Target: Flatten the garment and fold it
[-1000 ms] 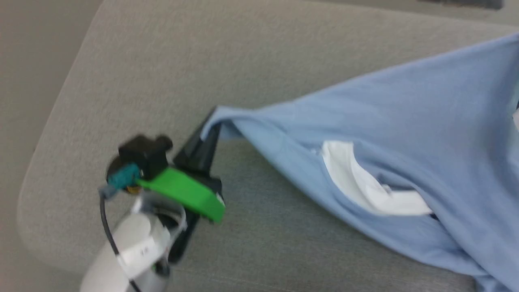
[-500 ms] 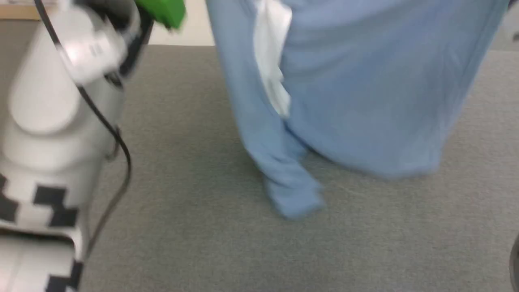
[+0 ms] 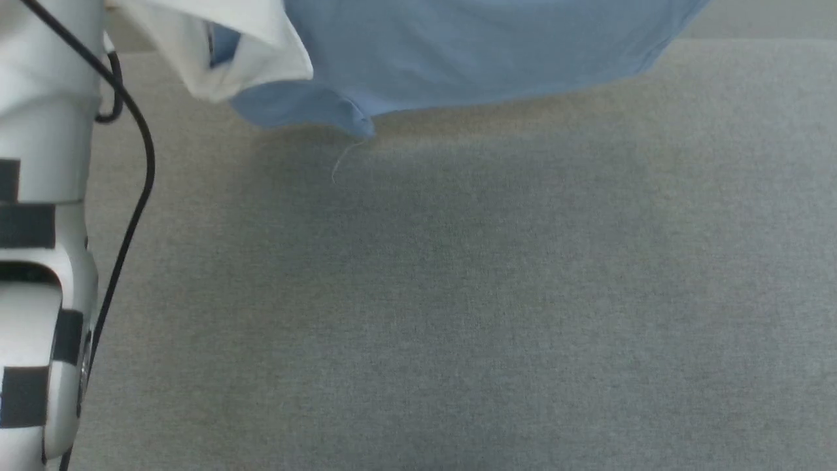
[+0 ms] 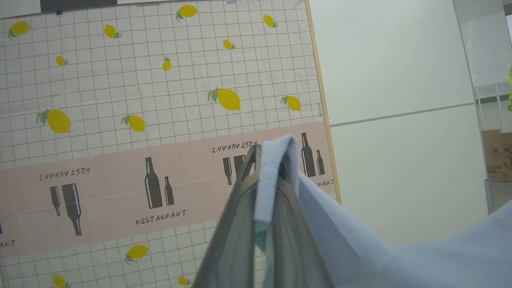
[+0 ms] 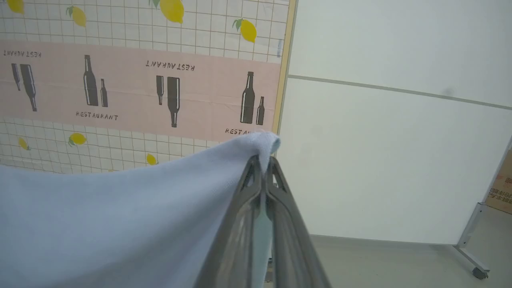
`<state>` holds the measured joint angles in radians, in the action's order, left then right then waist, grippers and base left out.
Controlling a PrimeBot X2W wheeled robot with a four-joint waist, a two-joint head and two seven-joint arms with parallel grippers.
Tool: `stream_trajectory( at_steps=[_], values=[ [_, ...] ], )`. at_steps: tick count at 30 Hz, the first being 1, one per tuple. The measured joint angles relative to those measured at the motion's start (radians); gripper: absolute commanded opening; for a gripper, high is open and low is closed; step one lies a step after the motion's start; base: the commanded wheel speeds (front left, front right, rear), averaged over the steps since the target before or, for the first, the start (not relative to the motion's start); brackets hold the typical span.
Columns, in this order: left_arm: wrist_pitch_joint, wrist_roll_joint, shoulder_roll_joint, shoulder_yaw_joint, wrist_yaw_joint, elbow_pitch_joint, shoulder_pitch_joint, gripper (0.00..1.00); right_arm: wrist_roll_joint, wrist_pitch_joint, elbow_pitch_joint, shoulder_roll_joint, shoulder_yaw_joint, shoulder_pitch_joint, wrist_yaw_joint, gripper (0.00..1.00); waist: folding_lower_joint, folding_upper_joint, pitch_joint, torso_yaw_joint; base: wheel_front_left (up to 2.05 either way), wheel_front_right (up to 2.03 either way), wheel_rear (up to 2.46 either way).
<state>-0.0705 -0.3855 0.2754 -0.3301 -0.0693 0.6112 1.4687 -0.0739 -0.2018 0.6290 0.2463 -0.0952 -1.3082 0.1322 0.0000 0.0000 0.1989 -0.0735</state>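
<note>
2 wrist views: left gripper (image 4: 270,166), right gripper (image 5: 262,161) clamped on garment (image 3: 471,52); head view: white collar (image 3: 252,42), grey table (image 3: 458,294) below.

1. Left arm (image 3: 52,144): glossy white, rounded shell segments.
2. Black rectangular markings (image 3: 26,226) stepped across the shell.
3. Thin black cable (image 3: 152,163) looped alongside.
4. Left gripper (image 4: 269,176) and right gripper (image 5: 264,168): long, tapered, dark grey fingers with ribbed openwork near the tips.

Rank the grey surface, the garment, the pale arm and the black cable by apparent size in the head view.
1. Grey surface.
2 and 3. Garment and pale arm: they look alike, and both are cropped and near the camera, so unranked.
4. Black cable.
</note>
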Motion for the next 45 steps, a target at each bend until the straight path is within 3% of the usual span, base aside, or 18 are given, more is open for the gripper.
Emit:
stream_trajectory(
  at_steps=[10, 21, 25, 27, 35, 45],
  values=[
    [-0.101, 0.052, -0.053, -0.038, 0.002, 0.067, 0.144, 0.00, 0.069, 0.132, 0.096, 0.045, 0.013, -0.162, 0.000, 0.00, 0.0000, 0.0000, 0.144, -0.012, 0.00, 0.00, 0.00],
    [-0.186, 0.095, -0.097, -0.022, 0.052, 0.049, 0.274, 0.00, 0.146, 0.379, 0.152, 0.062, 0.066, -0.329, 0.000, 0.00, 0.0001, 0.0000, 0.295, 0.007, 0.00, 0.00, 0.00],
    [-0.187, 0.096, -0.103, 0.001, 0.040, -0.013, 0.274, 0.00, 0.147, 0.408, 0.172, 0.087, 0.096, -0.386, 0.000, 0.00, 0.0001, 0.0000, 0.353, 0.018, 0.00, 0.00, 0.00],
    [-0.188, 0.097, -0.098, 0.015, -0.001, -0.067, 0.258, 0.00, 0.130, 0.433, 0.189, 0.129, 0.126, -0.400, 0.000, 0.00, 0.0001, 0.0000, 0.418, 0.029, 0.00, 0.00, 0.00],
    [-0.187, 0.032, -0.054, -0.023, -0.053, -0.173, 0.096, 0.00, 0.007, 0.455, 0.131, 0.221, 0.193, -0.309, 0.000, 0.00, 0.0002, 0.0000, 0.500, 0.053, 0.00, 0.00, 0.00],
    [-0.062, -0.133, 0.071, -0.068, -0.054, -0.526, -0.222, 0.00, -0.280, 0.439, -0.163, 0.375, 0.200, 0.044, 0.000, 0.00, 0.0001, 0.0000, 0.465, 0.066, 0.00, 0.00, 0.00]
  ],
)
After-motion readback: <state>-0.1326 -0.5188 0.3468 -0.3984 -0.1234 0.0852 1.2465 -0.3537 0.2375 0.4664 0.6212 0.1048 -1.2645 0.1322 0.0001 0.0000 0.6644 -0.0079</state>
